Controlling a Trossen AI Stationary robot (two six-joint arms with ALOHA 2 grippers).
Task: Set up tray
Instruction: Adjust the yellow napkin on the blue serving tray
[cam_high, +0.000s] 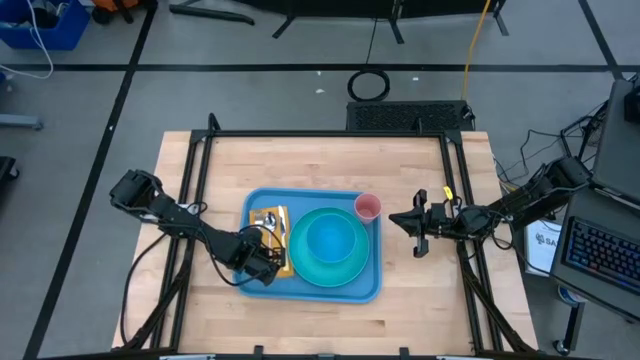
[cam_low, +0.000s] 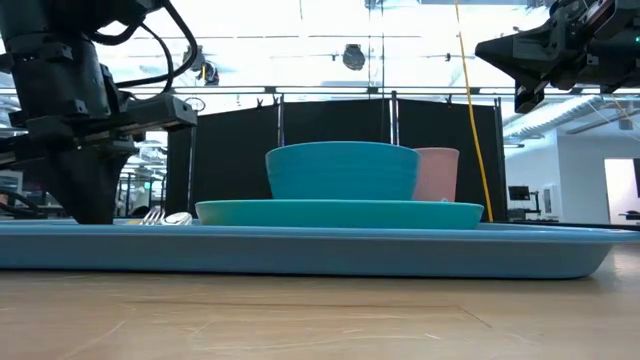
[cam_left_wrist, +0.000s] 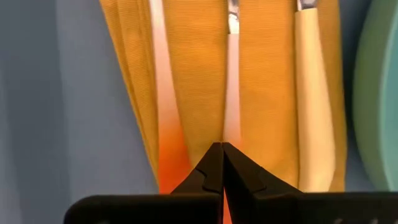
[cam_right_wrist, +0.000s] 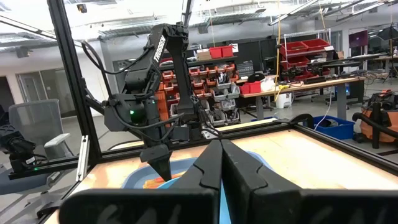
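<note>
The light-blue tray (cam_high: 365, 288) lies mid-table. On it sit a turquoise plate (cam_high: 346, 272) with a blue bowl (cam_high: 327, 240), a pink cup (cam_high: 367, 207) at its far right corner, and an orange napkin (cam_high: 272, 228) on its left side with cutlery (cam_high: 265, 219) laid on it. My left gripper (cam_high: 266, 262) is shut and points down at the napkin's near end; in the left wrist view its tips (cam_left_wrist: 222, 148) meet at the end of a pale handle (cam_left_wrist: 231, 93). My right gripper (cam_high: 394, 218) is shut, raised in the air to the right of the tray. My left gripper comes from above with shut fingers at the near end of the napkin (cam_left_wrist: 193, 74), right beside the middle handle's end (cam_left_wrist: 230, 127). I cannot tell whether the tips touch the napkin or the handle; the fingers themselves hide that spot.
A second pale handle (cam_left_wrist: 311, 93) lies on the napkin next to the plate's rim (cam_left_wrist: 382, 93). Black frame rails (cam_high: 455, 170) run along the table's left, right and far sides. Bare wood (cam_high: 300, 165) lies beyond the tray and in front of it.
</note>
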